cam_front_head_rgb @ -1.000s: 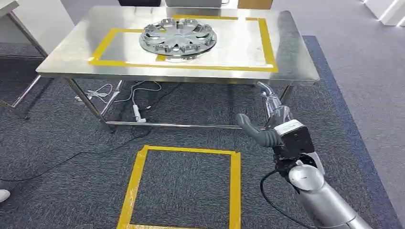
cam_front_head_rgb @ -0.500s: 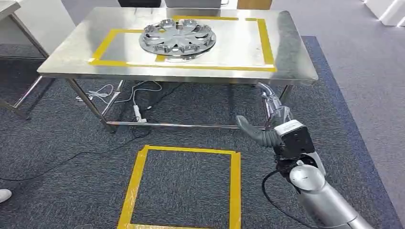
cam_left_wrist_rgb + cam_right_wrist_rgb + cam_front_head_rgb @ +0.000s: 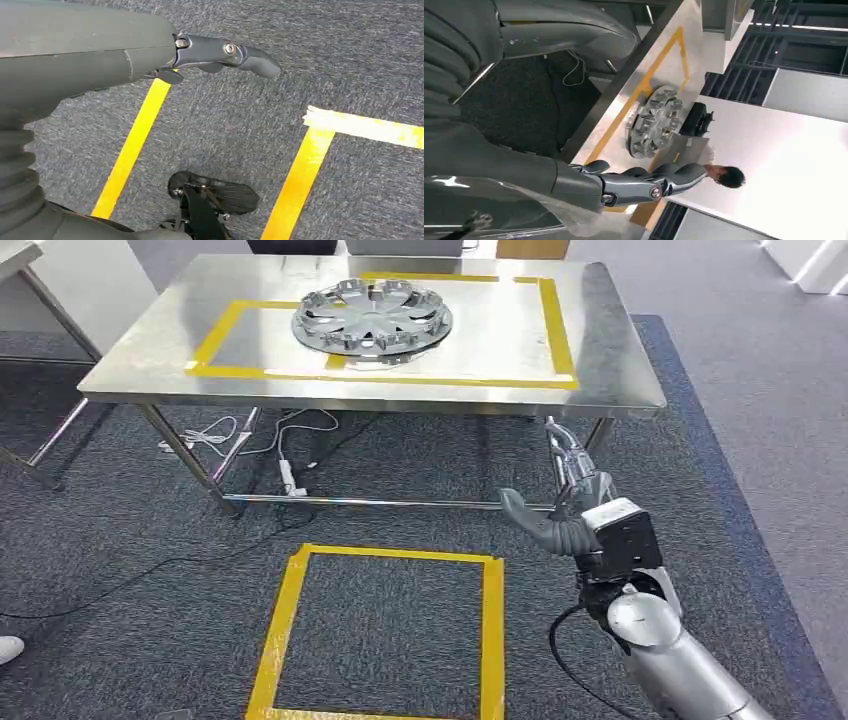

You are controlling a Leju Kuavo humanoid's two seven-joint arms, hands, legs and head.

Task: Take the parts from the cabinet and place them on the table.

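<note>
Steel table [image 3: 610, 360]: hubcap [image 3: 372, 318] in tape frame, well beyond right hand [image 3: 570, 510], fingers [image 3: 566, 452] apart, empty.

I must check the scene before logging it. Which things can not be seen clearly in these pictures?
- Wheel cover: its underside is hidden against the table, head view.
- Left hand: mostly hidden by its own grey cover, left wrist view.
- Person: partly hidden behind the right hand, right wrist view.

Ahead of the right hand [image 3: 565, 495], the table [image 3: 620, 390] edge runs across; its leg [image 3: 597, 432] stands just beside the fingertips; open carpet [image 3: 400, 490] lies leftward.
</note>
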